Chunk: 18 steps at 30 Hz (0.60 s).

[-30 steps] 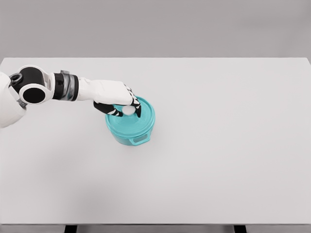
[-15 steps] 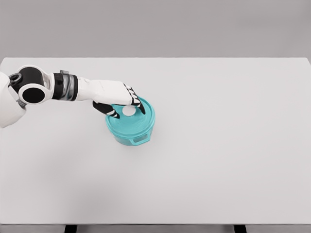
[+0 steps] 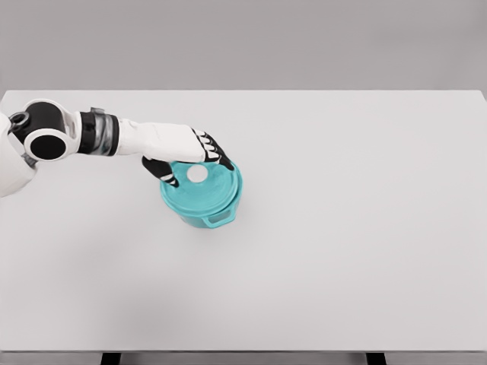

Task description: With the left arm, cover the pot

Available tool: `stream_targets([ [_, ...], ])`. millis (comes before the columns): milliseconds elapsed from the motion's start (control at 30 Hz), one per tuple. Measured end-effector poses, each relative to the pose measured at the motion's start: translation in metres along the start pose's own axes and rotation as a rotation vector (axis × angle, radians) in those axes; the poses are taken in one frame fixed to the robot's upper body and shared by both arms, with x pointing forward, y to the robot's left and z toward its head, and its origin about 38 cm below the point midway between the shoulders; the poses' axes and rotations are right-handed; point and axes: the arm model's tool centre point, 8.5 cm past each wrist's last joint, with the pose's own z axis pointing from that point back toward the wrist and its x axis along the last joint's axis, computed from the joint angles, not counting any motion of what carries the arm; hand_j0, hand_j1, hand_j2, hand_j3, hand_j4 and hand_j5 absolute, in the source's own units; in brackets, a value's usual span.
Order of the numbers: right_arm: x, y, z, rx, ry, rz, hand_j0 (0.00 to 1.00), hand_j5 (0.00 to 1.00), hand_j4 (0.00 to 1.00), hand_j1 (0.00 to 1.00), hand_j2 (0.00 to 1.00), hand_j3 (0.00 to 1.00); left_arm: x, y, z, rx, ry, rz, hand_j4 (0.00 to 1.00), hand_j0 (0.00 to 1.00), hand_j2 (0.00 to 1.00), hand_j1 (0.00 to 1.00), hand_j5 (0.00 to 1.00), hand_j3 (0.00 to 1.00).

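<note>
Head view shows a teal pot (image 3: pixel 204 204) standing upright on a white table (image 3: pixel 327 251), in the left half of the table and a little behind its middle. On top of the pot lies a teal lid (image 3: pixel 207 186) of the same colour, round, with a raised rim. The lid looks seated on the pot, though its edge appears to reach slightly past the pot wall on the left side; I cannot tell if it sits fully level. In the middle of the lid stands a small white knob (image 3: pixel 197 173). On the near side of the pot one loop handle (image 3: pixel 218 220) points toward the camera and a little to the right.

Just above the back left part of the lid is the left hand (image 3: pixel 185 153), white with black finger joints. Its fingers (image 3: pixel 221 158) are loosened and spread around the knob, some behind it and the thumb (image 3: pixel 165 174) to the left of it. They close on nothing, and the knob shows free between them. Whether any fingertip touches the lid I cannot tell.

From the hand the white forearm runs to the left, through a black and grey wrist ring (image 3: pixel 99 134), to a black and white joint (image 3: pixel 46 140) at the left edge of the picture. The table ends against a plain grey wall (image 3: pixel 243 42).
</note>
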Motion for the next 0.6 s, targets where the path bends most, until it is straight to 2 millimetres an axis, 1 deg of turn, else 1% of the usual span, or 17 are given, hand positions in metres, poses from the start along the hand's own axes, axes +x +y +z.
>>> stream_targets([
  [333, 0.0000, 0.0000, 0.0000, 0.000, 0.000, 0.000, 1.00, 1.00, 1.00, 1.00, 1.00, 1.00, 0.0003, 0.0034, 0.0000, 0.005, 0.003, -0.001, 1.00, 1.00, 1.00, 1.00, 1.00, 1.00],
  [600, 0.0000, 0.0000, 0.0000, 0.000, 0.000, 0.000, 1.00, 1.00, 1.00, 1.00, 1.00, 1.00, 0.0025, 0.0056, -0.0064, 0.010, 0.002, 0.006, 1.00, 1.00, 1.00, 1.00, 1.00, 1.00],
])
